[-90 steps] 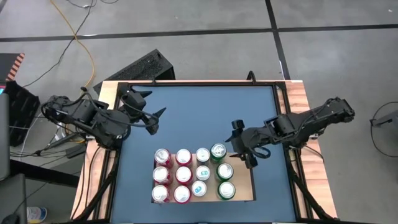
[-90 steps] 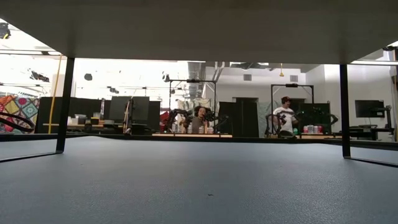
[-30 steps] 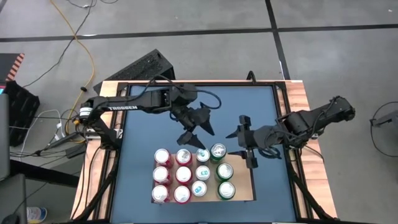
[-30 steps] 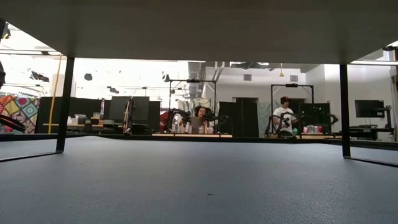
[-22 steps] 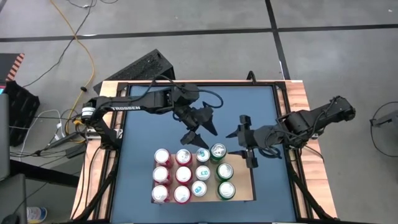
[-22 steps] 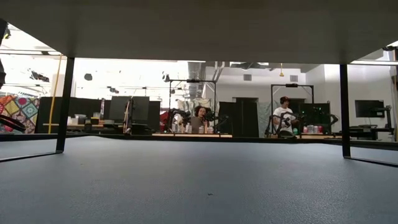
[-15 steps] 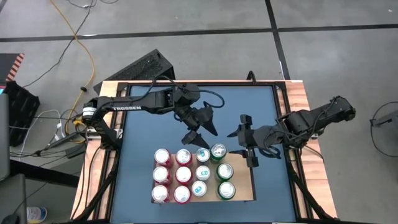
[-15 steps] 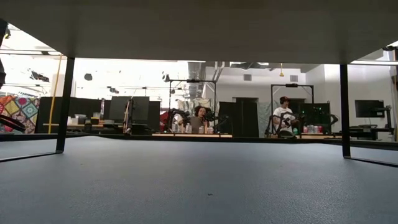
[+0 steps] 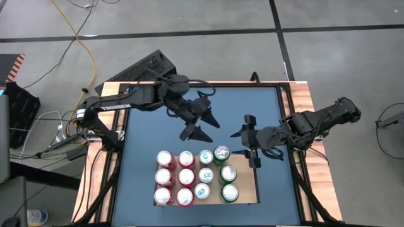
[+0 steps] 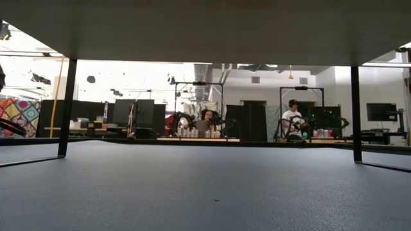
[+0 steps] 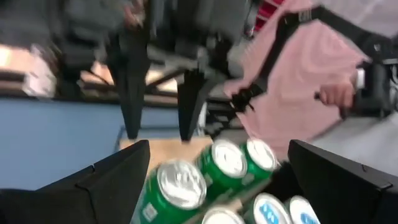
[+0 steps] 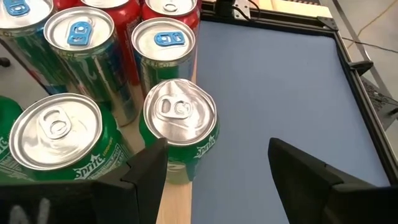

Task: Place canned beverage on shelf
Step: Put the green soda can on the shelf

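Cans point(image 9: 194, 176) all on shelf point(image 9: 247, 187). Left gripper point(image 9: 201, 124) above it, fingers wide, empty. Right gripper point(image 9: 247, 143) beside green can point(image 12: 179, 126), fingers apart, empty. Next: retract.

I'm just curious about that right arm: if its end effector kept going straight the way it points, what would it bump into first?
Probably the nearest green can, at the shelf edge; the open right end effector points just beside it, so it might slip past over the blue table.
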